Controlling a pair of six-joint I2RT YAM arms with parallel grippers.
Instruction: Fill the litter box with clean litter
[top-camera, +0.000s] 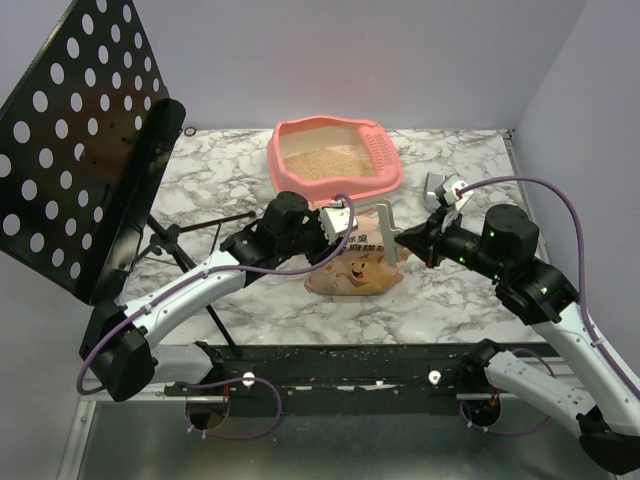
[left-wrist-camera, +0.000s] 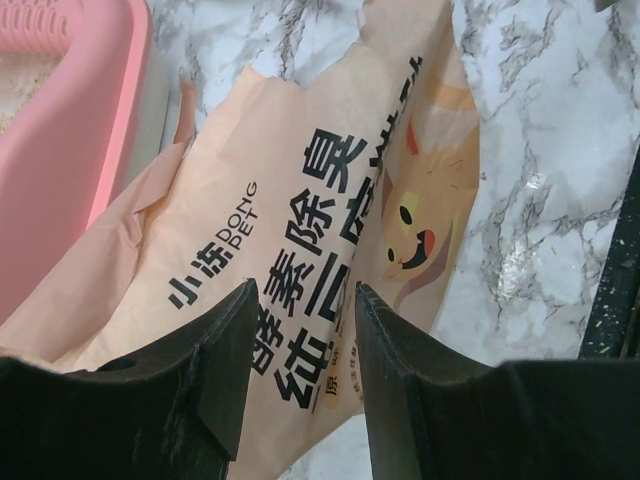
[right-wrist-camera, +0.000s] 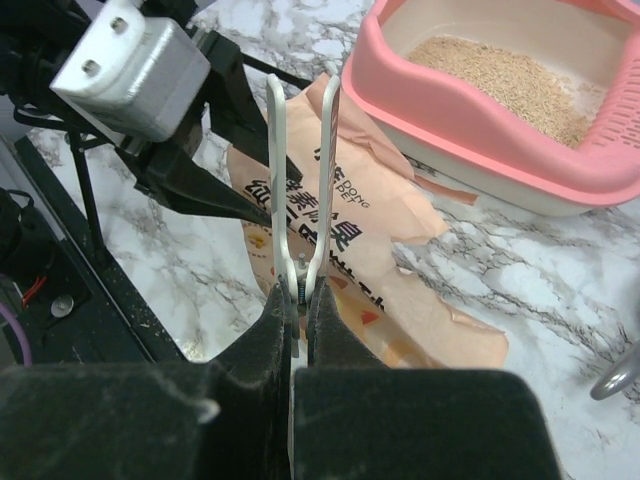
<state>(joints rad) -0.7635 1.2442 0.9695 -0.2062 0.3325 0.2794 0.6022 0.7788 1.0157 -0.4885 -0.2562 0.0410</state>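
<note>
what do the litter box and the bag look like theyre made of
The litter box looks like moulded plastic: pink, smooth, slightly glossy, with a rounded rim. The bag seems to be paper: matte tan, creased, with a torn edge.

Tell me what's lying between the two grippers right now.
The printed tan paper bag lies between the left gripper and the right gripper, whose jaws hold a white clip; the top view shows this best.
</note>
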